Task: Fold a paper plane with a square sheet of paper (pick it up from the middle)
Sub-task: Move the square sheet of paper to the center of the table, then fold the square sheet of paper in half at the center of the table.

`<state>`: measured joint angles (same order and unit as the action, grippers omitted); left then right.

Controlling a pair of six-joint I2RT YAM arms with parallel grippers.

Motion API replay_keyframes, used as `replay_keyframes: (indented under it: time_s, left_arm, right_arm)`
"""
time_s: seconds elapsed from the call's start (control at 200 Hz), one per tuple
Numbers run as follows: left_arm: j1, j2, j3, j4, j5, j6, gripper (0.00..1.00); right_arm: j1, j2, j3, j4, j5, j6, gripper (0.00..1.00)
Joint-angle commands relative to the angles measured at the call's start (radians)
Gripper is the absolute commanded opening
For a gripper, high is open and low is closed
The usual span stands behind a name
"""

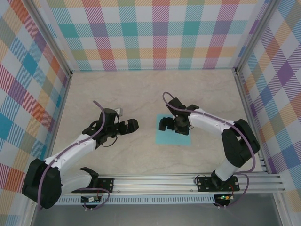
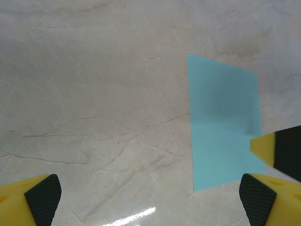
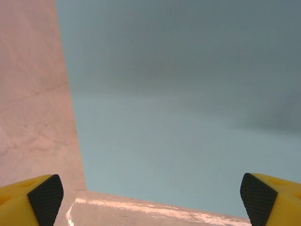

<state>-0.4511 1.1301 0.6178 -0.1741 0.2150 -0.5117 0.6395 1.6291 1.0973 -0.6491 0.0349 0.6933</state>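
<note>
From above, the paper (image 1: 172, 138) lies flat on the pale marbled tabletop (image 1: 141, 94), a little right of centre and nearer the arms than the far checked wall (image 1: 155, 33). The right hand (image 1: 168, 126) sits over the paper's far half, reaching in from the right. Its fingers are apart, and it looks to be just above the sheet, though this angle does not settle whether it touches. The left hand (image 1: 131, 126) is over bare tabletop to the left of the paper, clear of it, fingers spread and pointing right toward it. Both arms rise from the metal rail (image 1: 155, 181) at the near edge.

In the left wrist view, the left hand (image 2: 150, 200) is wide open, its yellow fingers with black pads (image 2: 43, 194) at the two lower corners and nothing but tabletop (image 2: 94, 94) between them. The paper (image 2: 221, 122) lies to the right, one long edge facing the camera. A yellow and black fingertip of the right hand (image 2: 277, 148) comes in from the right edge, over the paper's right side.

In the right wrist view, the right hand (image 3: 150, 197) is also wide open, its pads (image 3: 257, 197) at the lower corners and holding nothing. The paper (image 3: 188, 141) spreads flat under it, a soft shadow across its upper part. Tabletop (image 3: 28, 94) shows along the left, and a glossy strip of it runs along the bottom.
</note>
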Motion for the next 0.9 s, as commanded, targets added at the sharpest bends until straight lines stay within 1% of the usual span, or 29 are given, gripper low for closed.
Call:
replay_keyframes:
  time_s: [0.0,0.125,0.205,0.23,0.275,0.345,0.485,0.715,0.895]
  left_arm:
    - [-0.008,0.007,0.032,0.030,-0.021,0.006,1.00]
    - [-0.008,-0.007,0.011,0.078,-0.064,-0.019,1.00]
    - [-0.008,-0.038,-0.018,0.131,-0.115,-0.054,1.00]
    - [-0.008,-0.047,-0.028,0.143,-0.128,-0.061,1.00]
    - [-0.008,-0.064,-0.045,0.165,-0.141,-0.053,1.00]
    - [-0.008,-0.083,-0.055,0.176,-0.157,-0.051,1.00]
    - [-0.004,-0.071,0.005,0.046,-0.138,-0.034,1.00]
    - [-0.004,-0.041,0.000,0.082,-0.091,-0.035,1.00]
    - [-0.004,-0.016,0.011,0.072,-0.063,-0.022,1.00]
  right_arm:
    - [0.005,-0.023,0.084,-0.149,0.187,-0.055,1.00]
    - [0.003,-0.021,0.087,-0.066,0.186,-0.160,1.00]
    - [-0.001,0.053,0.164,-0.172,0.144,-0.134,1.00]
    - [-0.001,0.079,0.180,-0.179,0.108,-0.147,1.00]
    - [-0.001,0.108,0.188,-0.172,0.078,-0.139,1.00]
    - [-0.008,0.145,0.194,-0.168,0.079,-0.099,1.00]
    - [-0.032,0.203,0.215,-0.175,0.074,-0.050,1.00]
    - [-0.038,0.274,0.258,-0.207,0.095,-0.040,1.00]
    - [-0.038,0.321,0.263,-0.196,0.079,-0.039,1.00]
